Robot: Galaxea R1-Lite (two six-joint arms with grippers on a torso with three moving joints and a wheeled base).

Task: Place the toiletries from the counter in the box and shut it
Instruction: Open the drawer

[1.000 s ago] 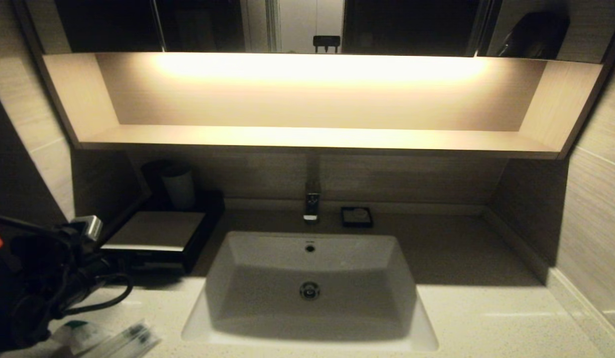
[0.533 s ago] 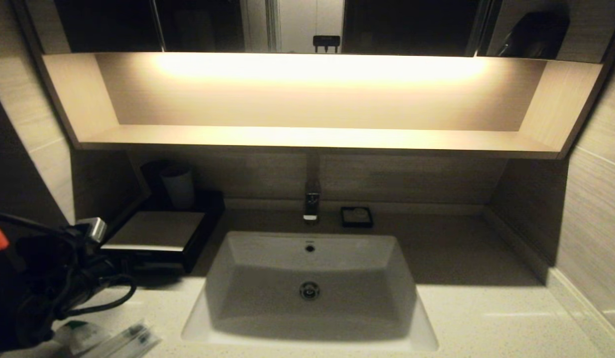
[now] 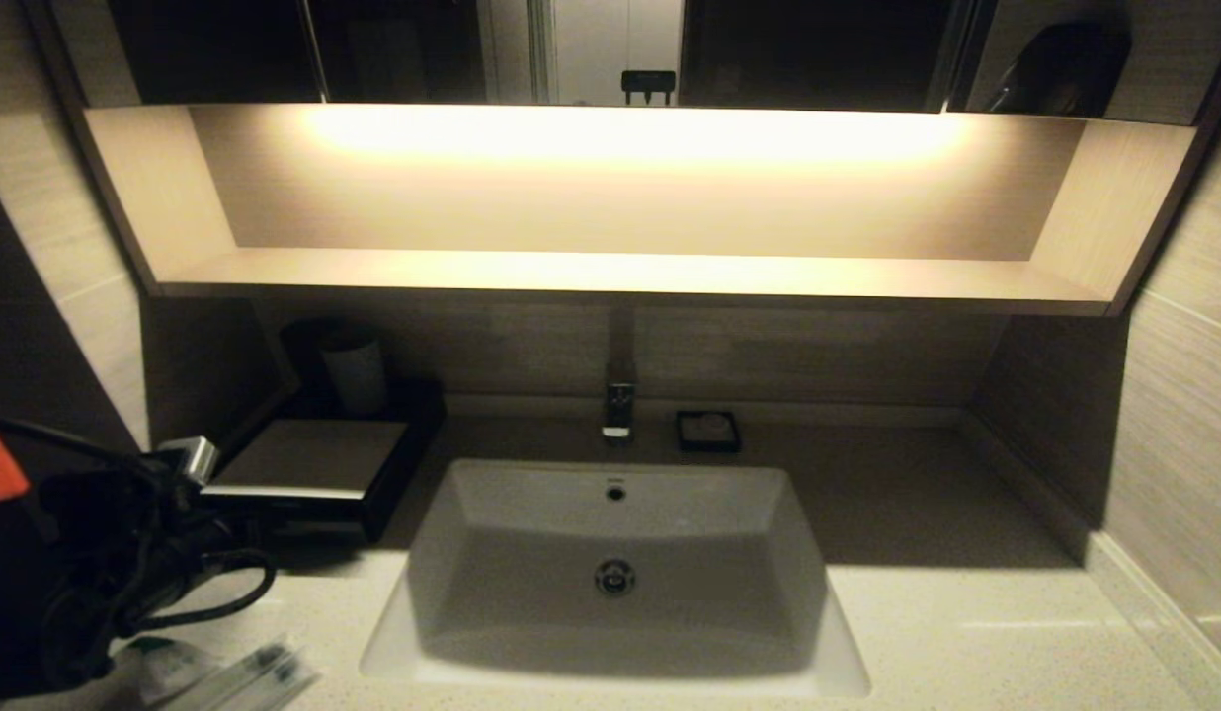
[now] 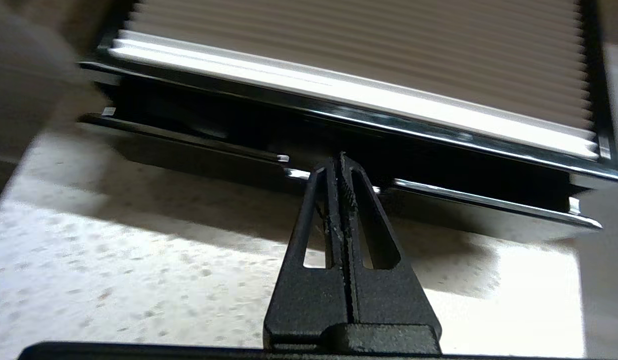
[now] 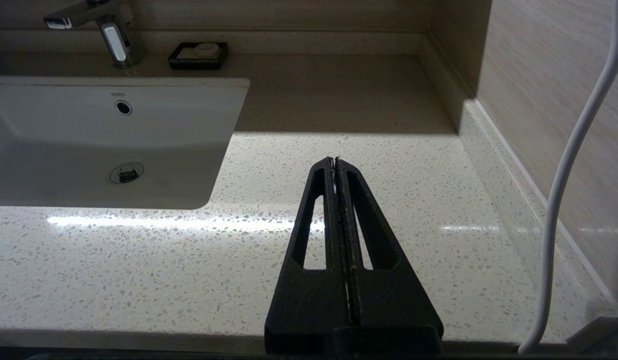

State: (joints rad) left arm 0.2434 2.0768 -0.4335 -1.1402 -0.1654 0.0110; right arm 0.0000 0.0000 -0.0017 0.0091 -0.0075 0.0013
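Slightly advanced since the earlier frame, left hand (image 4: 339,162), fingers pressed together, meets the box (image 4: 339,95) drawer front; toiletries (image 3: 225,671) lie on the worktop (image 3: 966,632), unpacked. Right hand (image 5: 335,162) parked, pressed together.

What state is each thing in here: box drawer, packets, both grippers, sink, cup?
box: drawer pulled slightly out, a gap showing under the top panel.
toiletries: lying on the counter, not boxed yet.
left gripper: shut, empty, tips at the drawer's front edge.
right gripper: shut, empty, over bare counter.
sink: empty, no water running.
cup: upright behind the box.
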